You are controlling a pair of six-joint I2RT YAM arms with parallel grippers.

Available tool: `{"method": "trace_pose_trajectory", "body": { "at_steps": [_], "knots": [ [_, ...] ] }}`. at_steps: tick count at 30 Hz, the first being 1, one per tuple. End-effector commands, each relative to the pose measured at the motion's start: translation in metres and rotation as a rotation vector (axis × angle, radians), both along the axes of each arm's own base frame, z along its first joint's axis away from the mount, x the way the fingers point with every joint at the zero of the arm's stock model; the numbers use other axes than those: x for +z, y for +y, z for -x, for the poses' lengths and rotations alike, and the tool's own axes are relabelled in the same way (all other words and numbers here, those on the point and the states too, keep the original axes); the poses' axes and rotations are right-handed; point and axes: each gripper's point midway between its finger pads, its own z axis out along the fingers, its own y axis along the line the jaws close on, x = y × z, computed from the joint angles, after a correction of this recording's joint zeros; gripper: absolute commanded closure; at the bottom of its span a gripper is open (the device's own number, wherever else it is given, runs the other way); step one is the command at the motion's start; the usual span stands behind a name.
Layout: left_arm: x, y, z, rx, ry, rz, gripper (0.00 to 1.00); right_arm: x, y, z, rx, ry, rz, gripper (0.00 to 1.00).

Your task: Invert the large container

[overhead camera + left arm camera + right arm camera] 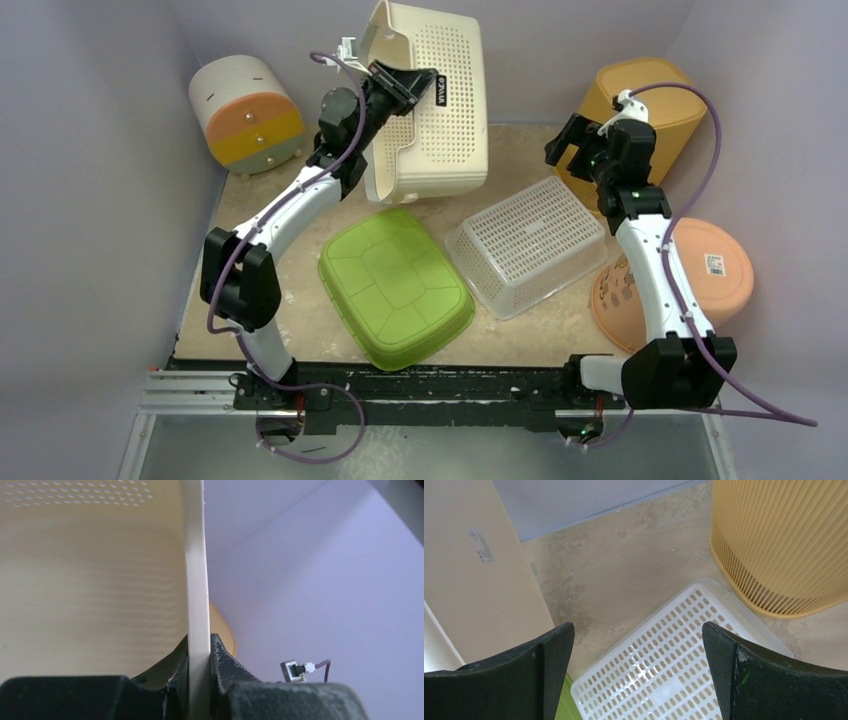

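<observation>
Cream basket (440,130), black label (441,86) illegible, is clamped by left fingers (235,680); right fingers (539,670) apart.

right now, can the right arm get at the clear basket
Probably yes: the right tool hangs open just above the clear basket, and nothing shows between them.

large container (450,135) — behind tub (395,285) | tub — left of basket (525,245)
</observation>
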Motion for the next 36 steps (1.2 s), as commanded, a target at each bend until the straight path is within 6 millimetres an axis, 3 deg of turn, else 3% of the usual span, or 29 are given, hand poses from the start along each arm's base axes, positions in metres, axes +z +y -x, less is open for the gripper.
{"method": "trace_pose_trajectory", "body": {
  "at_steps": [1,7,11,22,29,36],
  "knots": [
    [0.158,0.05,0.083,-0.075,-0.44,0.452,1.0,0.028,-0.009,0.006,-0.034,-0.072,0.04,0.0],
    [0.153,0.066,0.086,-0.178,-0.454,0.727,1.0,0.031,-0.015,0.011,-0.055,-0.076,0.07,0.0],
    [0.137,0.073,0.076,-0.237,-0.448,0.878,1.0,0.036,-0.023,0.013,-0.083,-0.084,0.098,0.0],
    [0.051,0.088,0.029,-0.281,-0.35,1.173,1.0,0.046,-0.041,0.016,-0.152,-0.104,0.166,0.0],
    [0.013,0.073,0.004,-0.292,-0.272,1.185,1.0,0.035,-0.044,0.011,-0.159,-0.085,0.169,0.0],
    [0.015,0.061,-0.007,-0.392,-0.313,1.266,1.0,0.032,-0.05,0.006,-0.175,-0.081,0.178,0.0]
  ]
}}
